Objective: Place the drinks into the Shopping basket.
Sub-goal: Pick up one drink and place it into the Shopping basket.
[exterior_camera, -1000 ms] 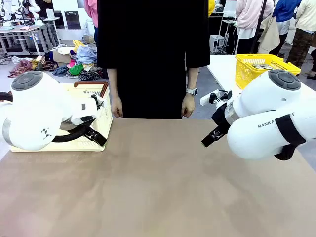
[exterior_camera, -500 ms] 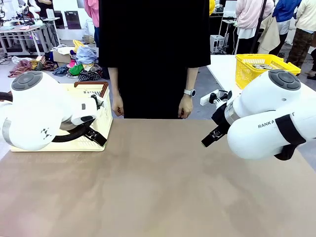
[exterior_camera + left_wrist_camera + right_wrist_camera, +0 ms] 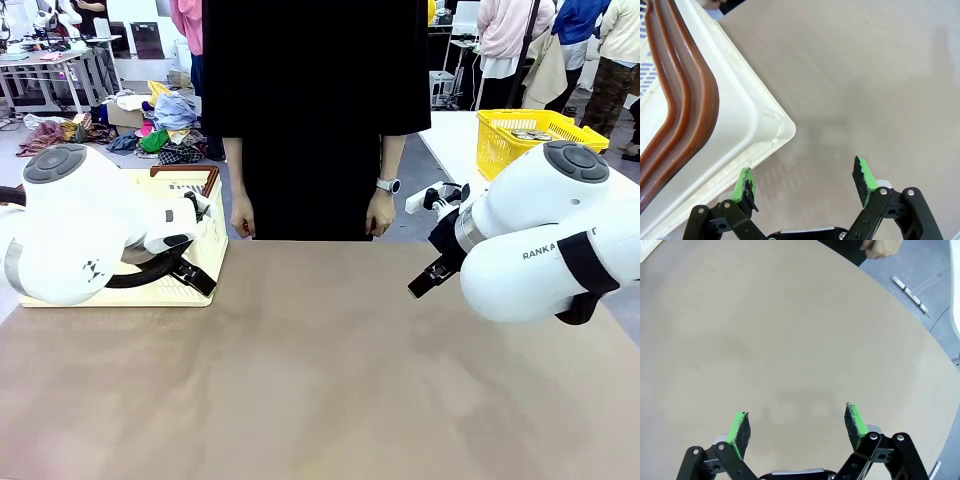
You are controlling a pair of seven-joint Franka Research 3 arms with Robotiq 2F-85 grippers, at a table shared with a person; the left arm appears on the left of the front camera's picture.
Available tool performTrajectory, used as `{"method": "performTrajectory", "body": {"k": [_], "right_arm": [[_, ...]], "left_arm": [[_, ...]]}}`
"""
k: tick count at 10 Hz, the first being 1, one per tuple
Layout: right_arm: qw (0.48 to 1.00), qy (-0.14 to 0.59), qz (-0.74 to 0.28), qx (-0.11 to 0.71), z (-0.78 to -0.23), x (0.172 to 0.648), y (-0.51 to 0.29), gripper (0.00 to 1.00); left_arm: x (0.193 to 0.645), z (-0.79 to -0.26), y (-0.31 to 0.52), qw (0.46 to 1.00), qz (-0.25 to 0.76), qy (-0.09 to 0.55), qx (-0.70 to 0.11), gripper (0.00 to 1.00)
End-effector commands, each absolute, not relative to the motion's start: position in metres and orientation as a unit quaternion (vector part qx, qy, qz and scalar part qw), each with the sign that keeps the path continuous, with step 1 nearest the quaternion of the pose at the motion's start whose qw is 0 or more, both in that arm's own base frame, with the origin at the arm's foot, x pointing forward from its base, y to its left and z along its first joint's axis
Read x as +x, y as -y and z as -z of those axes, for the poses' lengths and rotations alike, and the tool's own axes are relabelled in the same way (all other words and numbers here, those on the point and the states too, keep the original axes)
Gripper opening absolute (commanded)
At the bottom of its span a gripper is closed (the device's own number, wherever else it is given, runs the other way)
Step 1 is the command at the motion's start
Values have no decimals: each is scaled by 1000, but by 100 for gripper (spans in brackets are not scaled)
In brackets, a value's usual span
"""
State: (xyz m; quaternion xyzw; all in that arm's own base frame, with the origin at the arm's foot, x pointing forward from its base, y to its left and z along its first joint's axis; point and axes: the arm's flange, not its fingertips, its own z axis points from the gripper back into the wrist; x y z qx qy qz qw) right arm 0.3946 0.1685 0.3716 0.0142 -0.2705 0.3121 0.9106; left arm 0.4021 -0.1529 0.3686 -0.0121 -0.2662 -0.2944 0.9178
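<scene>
The drinks are out of view. The cream-white Shopping basket (image 3: 207,245) with brown handles stands at the table's far left, partly hidden behind my left arm (image 3: 80,235). In the left wrist view its corner (image 3: 747,120) lies just above and left of my left gripper (image 3: 805,175), which is open over bare tabletop, its left finger close to the basket's wall. My right gripper (image 3: 796,420) is open above the bare table with nothing between its green pads. My right arm (image 3: 540,245) hangs at the table's right side.
A person in black stands at the far edge, both hands (image 3: 241,215) hanging empty at the sides. A smaller yellow mesh basket (image 3: 500,145) sits on another table at the back right. The brown tabletop (image 3: 320,370) stretches bare between the arms.
Both arms stay still. The person has shifted slightly, the hands still hanging at the sides.
</scene>
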Motion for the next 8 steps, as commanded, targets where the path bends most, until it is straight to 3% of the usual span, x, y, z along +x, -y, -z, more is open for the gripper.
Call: {"method": "performTrajectory", "body": {"k": [1, 8], "right_arm": [[911, 271, -312, 15, -372, 395, -168, 100], [911, 271, -312, 15, -372, 395, -168, 100]], "left_arm": [[403, -370, 152, 918, 293, 267, -12, 100], [403, -370, 152, 918, 293, 267, -12, 100]]}}
